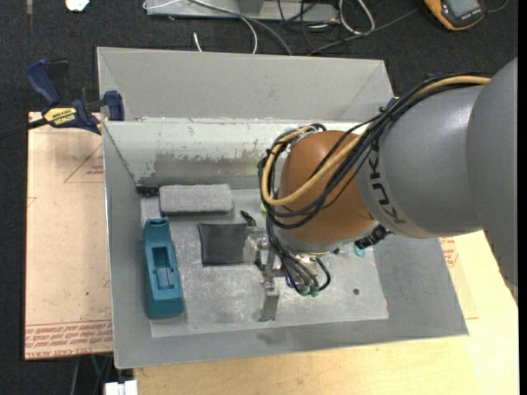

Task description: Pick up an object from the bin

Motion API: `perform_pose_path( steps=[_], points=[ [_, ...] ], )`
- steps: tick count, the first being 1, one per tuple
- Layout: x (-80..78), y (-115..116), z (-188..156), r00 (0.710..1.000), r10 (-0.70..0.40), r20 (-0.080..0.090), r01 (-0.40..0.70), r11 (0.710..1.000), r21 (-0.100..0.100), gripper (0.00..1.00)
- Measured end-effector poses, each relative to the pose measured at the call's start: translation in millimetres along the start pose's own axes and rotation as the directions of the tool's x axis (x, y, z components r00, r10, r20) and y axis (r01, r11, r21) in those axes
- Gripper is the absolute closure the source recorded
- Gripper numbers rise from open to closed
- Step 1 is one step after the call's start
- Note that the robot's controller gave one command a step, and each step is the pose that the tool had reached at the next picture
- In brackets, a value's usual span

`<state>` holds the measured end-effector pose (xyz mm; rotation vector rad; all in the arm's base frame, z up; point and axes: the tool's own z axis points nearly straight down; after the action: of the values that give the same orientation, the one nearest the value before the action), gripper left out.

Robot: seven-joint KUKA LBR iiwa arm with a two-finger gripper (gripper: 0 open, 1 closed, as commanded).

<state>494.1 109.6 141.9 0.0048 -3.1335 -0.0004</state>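
A dark square pad (pixel 221 243) lies flat near the middle of the floor of the bin (pixel 346 307). It is the thing nearest the gripper (pixel 266 301). The gripper's tip stands at about five o'clock from the pad, apart from it and down at the bare grey floor with nothing seen in its grasp. Whether the gripper is open or closed cannot be told from this angle. The pad's right edge runs just beside the cabled parts of the wrist.

At eleven o'clock from the pad, near it but not touching, lies one grey foam block (pixel 195 198), long and lying along the foot of the rear wall. At eight o'clock from the pad, by the left wall, lies one teal plastic piece (pixel 162 270), long and shaped like a tape dispenser.

That makes three larger things, one of each kind. The orange cover (pixel 323 189) of the wrist hangs over the floor at three o'clock from the pad.
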Motion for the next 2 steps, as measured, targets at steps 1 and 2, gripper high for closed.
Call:
perform_pose_path(
  steps=[1, 2],
  points=[
    [-2.2, -0.5, -3.9, 1.000, 0.004, 0.008, -0.004, 1.000, -0.001, 0.00],
    [-52.0, 9.7, 44.0, 0.994, 0.111, 0.012, -0.111, 0.994, -0.004, 0.00]
  ],
)
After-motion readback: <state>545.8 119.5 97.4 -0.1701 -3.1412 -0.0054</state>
